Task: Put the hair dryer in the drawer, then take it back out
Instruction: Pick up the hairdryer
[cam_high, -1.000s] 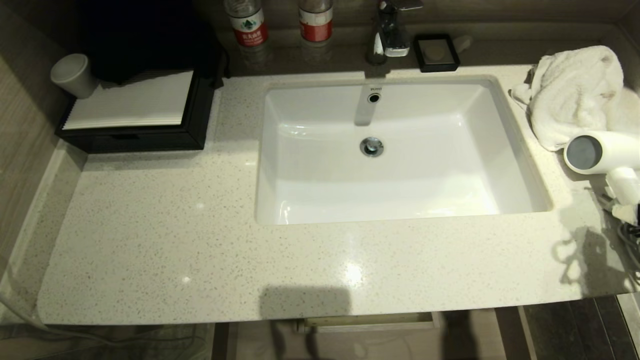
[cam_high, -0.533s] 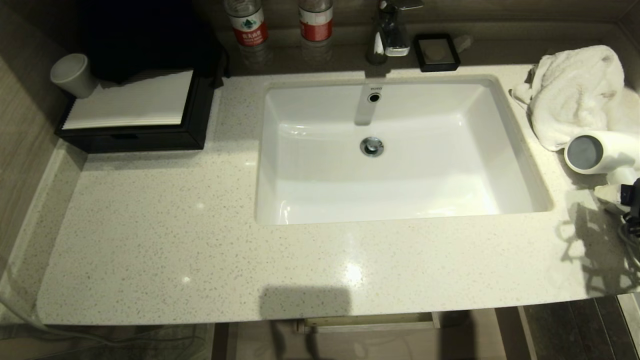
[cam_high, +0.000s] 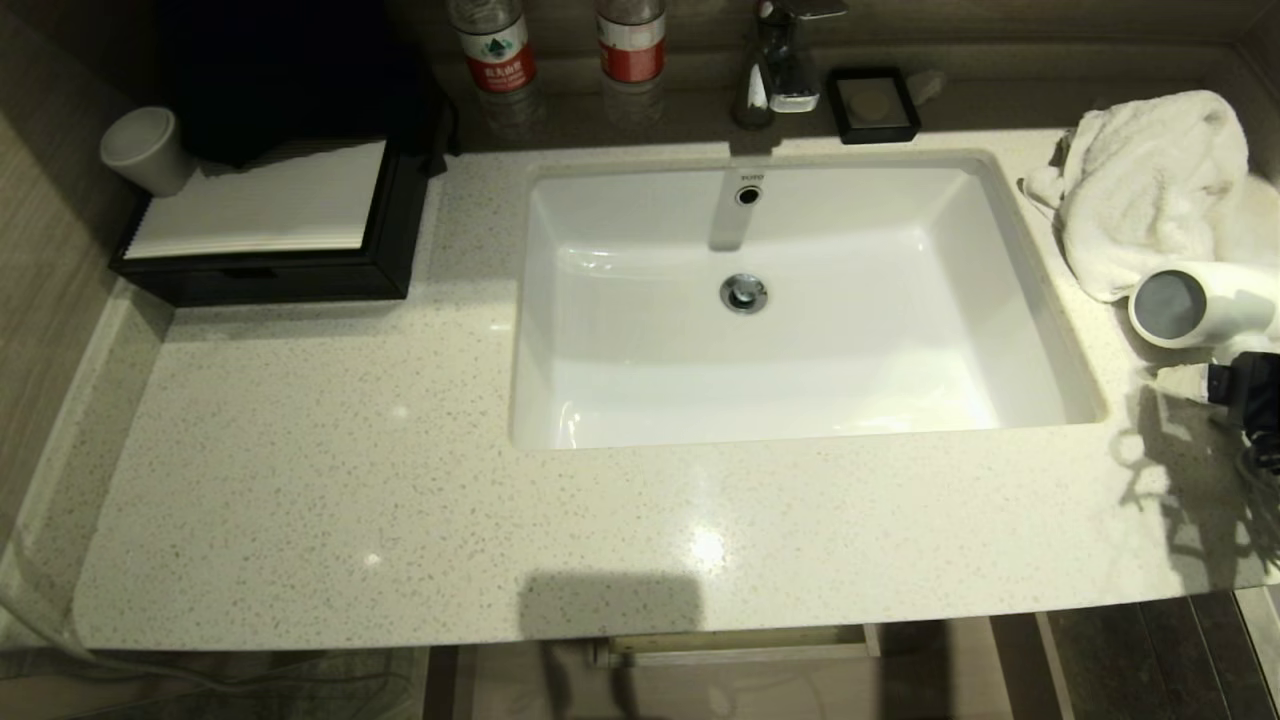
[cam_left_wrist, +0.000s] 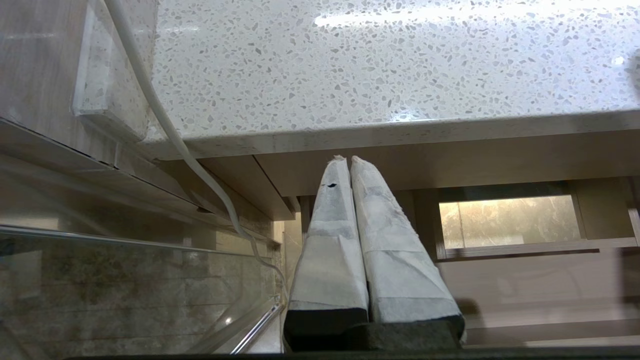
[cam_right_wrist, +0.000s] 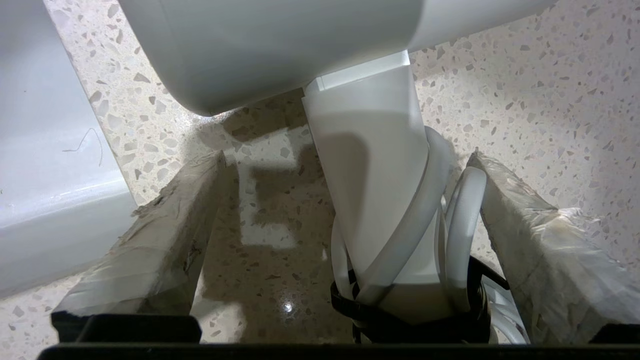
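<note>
spanning the head view, the speckled countertop (cam_high: 350, 470) carries the white sink (cam_high: 790, 300), a towel (cam_high: 1150, 190) and, just in front of it, the hair dryer (cam_high: 1195, 305). the right gripper (cam_right_wrist: 345, 172) straddles its handle, fingers spread apart, one perhaps brushing the cord (cam_right_wrist: 462, 210). the left gripper (cam_left_wrist: 348, 160), fingers pressed together, hangs below the counter's edge.

Bathroom, speckled stone vanity counter (cam_high: 350, 480), white undermount sink (cam_high: 780, 310), chrome faucet (cam_high: 785, 55), white towel (cam_high: 1150, 190)

A white towel (cam_high: 1150, 185) lies right of the sink (cam_high: 640, 400); two bottles (cam_high: 492, 45) stand behind; a cup (cam_high: 148, 150) far left.
</note>
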